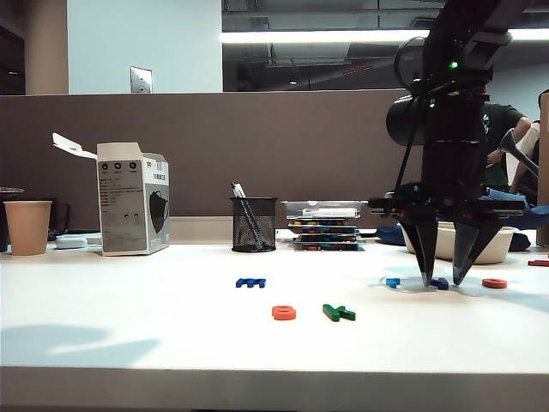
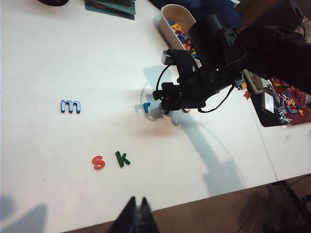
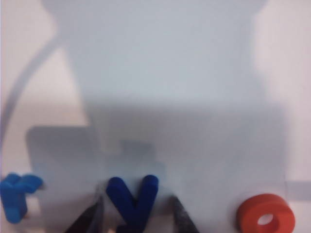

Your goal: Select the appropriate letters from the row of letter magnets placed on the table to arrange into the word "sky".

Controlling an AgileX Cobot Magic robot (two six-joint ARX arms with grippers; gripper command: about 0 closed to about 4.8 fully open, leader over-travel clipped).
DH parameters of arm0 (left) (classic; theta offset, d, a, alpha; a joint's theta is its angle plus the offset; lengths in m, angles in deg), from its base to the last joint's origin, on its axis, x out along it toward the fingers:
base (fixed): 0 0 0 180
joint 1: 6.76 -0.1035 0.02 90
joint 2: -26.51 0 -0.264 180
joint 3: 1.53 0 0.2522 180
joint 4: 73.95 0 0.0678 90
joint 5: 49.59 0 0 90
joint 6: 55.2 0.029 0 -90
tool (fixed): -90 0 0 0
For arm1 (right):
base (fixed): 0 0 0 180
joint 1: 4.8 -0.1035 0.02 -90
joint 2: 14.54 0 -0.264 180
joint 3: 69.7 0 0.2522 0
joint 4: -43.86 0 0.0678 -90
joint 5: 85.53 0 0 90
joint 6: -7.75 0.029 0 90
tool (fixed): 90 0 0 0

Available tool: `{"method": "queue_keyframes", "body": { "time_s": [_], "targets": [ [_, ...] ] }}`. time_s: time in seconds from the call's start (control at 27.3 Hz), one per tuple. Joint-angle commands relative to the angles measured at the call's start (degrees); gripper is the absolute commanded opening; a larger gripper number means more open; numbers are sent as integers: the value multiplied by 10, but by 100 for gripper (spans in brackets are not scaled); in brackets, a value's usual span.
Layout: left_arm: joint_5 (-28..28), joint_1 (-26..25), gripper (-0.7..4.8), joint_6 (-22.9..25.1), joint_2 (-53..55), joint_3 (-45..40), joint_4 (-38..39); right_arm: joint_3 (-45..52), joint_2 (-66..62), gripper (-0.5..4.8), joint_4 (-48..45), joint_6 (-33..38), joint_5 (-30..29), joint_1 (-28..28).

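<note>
right pincer is sitting spread around the dark blue y on the table; left pincer is hanging pressed together, well apart from the letters.

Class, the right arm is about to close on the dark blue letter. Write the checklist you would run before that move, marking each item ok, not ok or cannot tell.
1. Right end effector open, one finger on each side of the dark blue y: ok.
2. Fingertips down at the white table: ok in the exterior view; contact cannot tell.
3. Light blue r and orange-red o outside the fingers: ok.
4. Orange-red s and green k already side by side, space after k: ok.
5. Left end effector parked at the near table edge, away from the letters: ok.
6. Dark blue m lies apart from the word: ok.
</note>
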Motion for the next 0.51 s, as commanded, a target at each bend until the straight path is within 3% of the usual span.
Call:
{"method": "queue_keyframes", "body": {
  "time_s": [0.04,0.51],
  "targets": [
    [4,0,-5,2,-1,2,-4,-2,-6,180,-8,-3,1,0],
    [4,0,-5,2,-1,2,-4,-2,-16,165,13,-2,1,0]
  ]
}}
